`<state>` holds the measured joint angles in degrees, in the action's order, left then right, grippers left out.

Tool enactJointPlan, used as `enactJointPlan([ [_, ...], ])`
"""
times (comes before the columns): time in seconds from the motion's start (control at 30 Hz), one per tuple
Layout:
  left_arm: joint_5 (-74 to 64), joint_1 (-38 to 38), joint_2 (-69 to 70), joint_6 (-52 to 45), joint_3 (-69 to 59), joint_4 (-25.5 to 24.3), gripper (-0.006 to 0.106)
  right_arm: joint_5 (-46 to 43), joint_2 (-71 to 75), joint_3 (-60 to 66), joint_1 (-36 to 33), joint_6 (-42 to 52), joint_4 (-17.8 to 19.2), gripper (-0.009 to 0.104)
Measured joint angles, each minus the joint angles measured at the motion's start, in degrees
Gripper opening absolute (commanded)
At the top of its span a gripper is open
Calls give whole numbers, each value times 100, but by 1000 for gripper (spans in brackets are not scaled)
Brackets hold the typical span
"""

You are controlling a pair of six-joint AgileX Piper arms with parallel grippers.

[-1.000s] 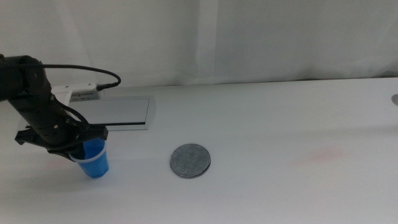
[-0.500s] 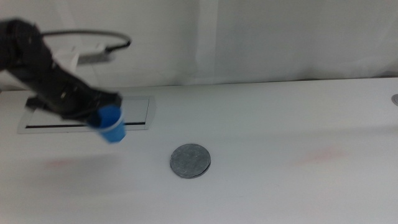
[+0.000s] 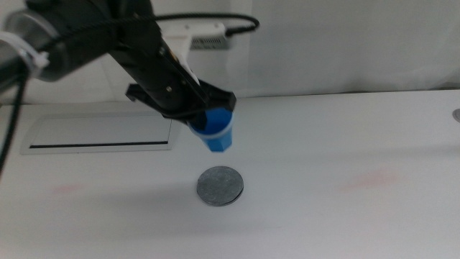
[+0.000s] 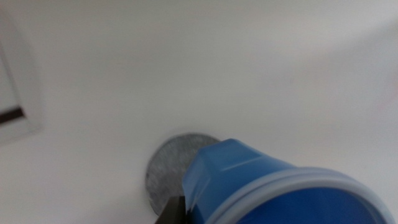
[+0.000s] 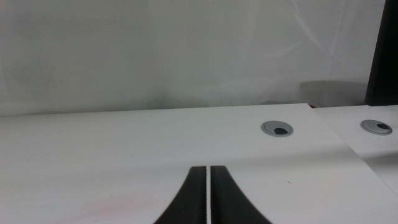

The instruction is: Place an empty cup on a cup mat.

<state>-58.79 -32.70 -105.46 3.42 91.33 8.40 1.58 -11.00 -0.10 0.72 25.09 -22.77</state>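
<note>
While half a second ago it hung nearer the tabletop's left edge, the cup (image 3: 215, 132), clamped in the left gripper (image 3: 192, 108), now hovers above the cup mat (image 3: 220, 186); the right gripper's (image 5: 208, 194) jaws rest together.

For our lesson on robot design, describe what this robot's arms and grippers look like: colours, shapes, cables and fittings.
The left arm is black and bulky, with rounded segments, a white strap near its upper end and a black cable looping past a white box on the wrist. The left gripper is dark and angular. The right gripper shows only two dark, straight-edged jaws tapering together.
</note>
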Motion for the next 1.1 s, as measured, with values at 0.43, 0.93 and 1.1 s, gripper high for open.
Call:
enactJointPlan([
  [0.43, -359, -128, -824, 111, 0, 0, -3, 0, 0, 0, 0, 11, 0, -3],
  [0.93, -286, -242, -1295, 123, 0, 49, -3, 0, 0, 0, 0, 11, 0, -3],
  [1.1, -266, -242, -1397, 123, 0, 49, -3, 0, 0, 0, 0, 11, 0, -3],
])
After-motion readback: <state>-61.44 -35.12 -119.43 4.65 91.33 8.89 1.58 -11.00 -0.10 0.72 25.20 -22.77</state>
